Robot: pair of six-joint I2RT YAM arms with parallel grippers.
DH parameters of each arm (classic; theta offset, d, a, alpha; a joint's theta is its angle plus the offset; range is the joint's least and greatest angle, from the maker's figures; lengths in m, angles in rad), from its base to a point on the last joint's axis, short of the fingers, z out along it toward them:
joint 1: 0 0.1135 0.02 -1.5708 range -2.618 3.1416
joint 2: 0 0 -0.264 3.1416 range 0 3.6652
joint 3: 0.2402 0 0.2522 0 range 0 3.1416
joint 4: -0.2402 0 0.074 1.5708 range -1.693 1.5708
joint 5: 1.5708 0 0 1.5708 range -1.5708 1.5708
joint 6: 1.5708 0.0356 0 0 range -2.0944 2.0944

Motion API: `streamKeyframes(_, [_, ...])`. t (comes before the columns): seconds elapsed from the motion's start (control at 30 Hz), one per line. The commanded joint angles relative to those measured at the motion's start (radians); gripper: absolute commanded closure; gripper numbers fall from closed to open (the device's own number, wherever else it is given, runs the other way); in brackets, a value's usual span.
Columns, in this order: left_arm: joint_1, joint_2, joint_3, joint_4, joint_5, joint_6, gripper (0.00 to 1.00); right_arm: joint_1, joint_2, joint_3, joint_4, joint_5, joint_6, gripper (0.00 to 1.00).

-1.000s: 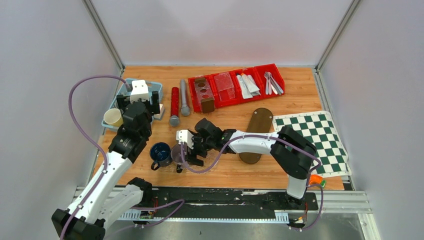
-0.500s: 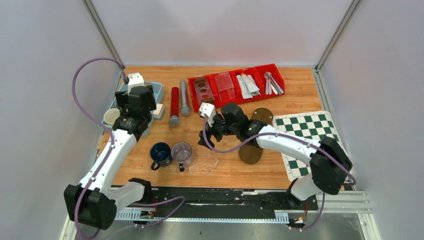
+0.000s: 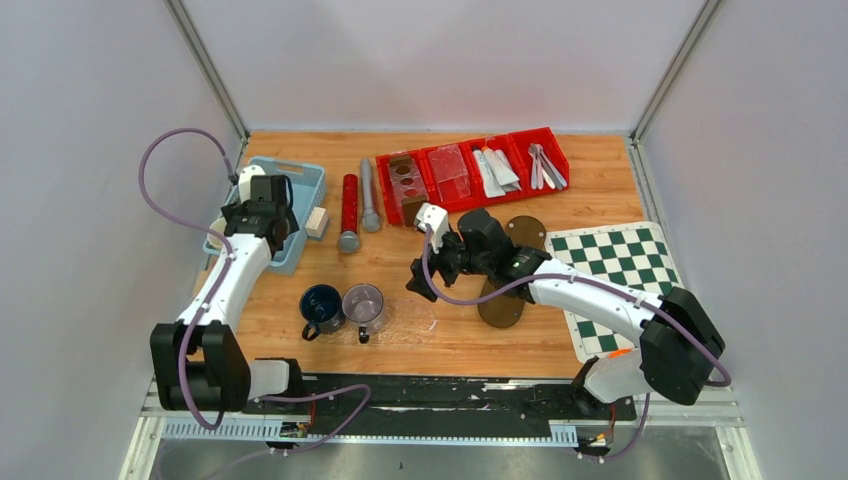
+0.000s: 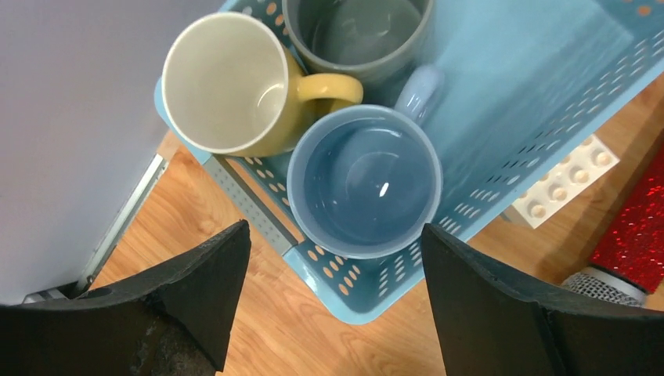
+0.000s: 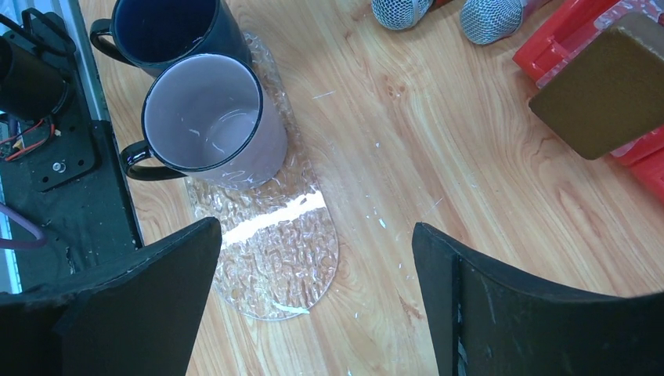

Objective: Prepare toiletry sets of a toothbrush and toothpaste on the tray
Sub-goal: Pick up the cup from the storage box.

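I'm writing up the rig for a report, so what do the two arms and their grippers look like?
Both the left arm and right arm have white links, black joints and a looping purple cable. Each wrist carries a white camera block. The fingers are matte black wedges.

A robotics lab cell: white panels (image 3: 440,60) on aluminium posts (image 3: 206,65) enclose a wooden table (image 3: 600,180) bearing robot arms (image 3: 590,290).

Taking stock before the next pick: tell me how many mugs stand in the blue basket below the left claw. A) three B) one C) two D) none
A: the left wrist view shows a yellow mug, a grey mug and a pale blue mug inside the blue basket.
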Motion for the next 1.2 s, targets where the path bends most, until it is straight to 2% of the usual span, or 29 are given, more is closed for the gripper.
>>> streamKeyframes(0.0, [0.049,0.026,0.024,-0.018,0.012,-0.058,0.13,-0.003,-0.017,-0.016,0.025,-0.031,0.019,0.06])
streamKeyframes(0.17, [0.133,0.058,0.012,-0.001,0.052,-0.076,0.16,-0.003,-0.024,-0.025,0.039,-0.04,0.014,0.06])
streamKeyframes(0.53, [0.202,0.183,0.038,0.069,0.151,-0.063,0.43,-0.003,-0.03,-0.048,0.046,-0.005,0.003,0.06])
streamKeyframes(0.77, [0.225,0.238,0.051,0.092,0.187,-0.06,0.52,-0.003,-0.029,-0.054,0.045,-0.006,-0.001,0.06])
streamKeyframes(1.17, [0.237,0.272,0.063,0.079,0.223,-0.07,0.56,-0.003,-0.023,-0.054,0.045,0.002,-0.008,0.06])
